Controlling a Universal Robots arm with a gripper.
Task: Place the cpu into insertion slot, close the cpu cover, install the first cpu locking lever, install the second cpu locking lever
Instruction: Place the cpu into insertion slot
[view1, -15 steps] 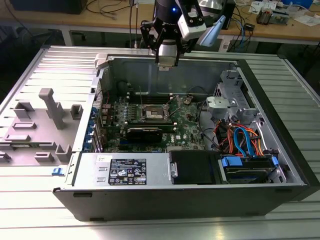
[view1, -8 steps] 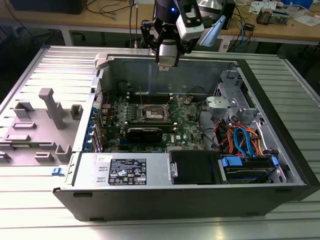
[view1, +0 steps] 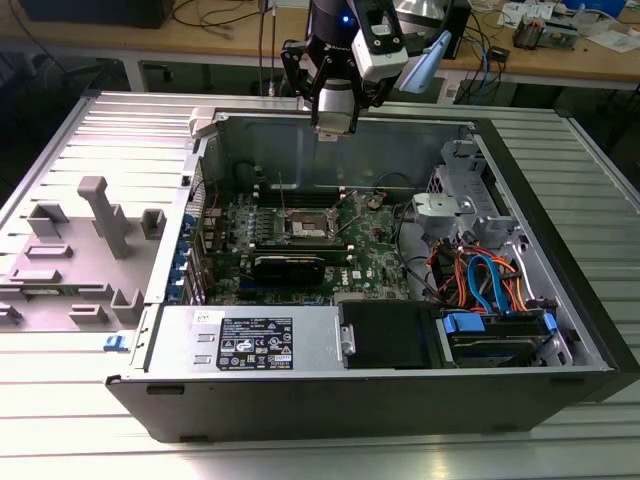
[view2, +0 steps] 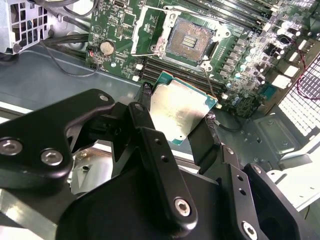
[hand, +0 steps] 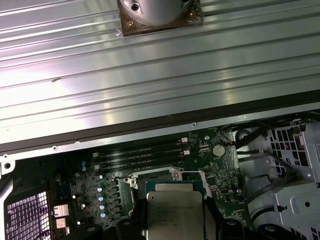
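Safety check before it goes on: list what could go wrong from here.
1. The gripper holds the cpu by two edges only; it could slip or tilt.
2. The insertion slot shows bare contacts; a skewed landing might bend them.
3. A thin lever beside the slot could snag the chip.

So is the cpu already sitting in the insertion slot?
No, in the second wrist view the cpu is held between the jaws, and the insertion slot lies open with its dark centre bare.
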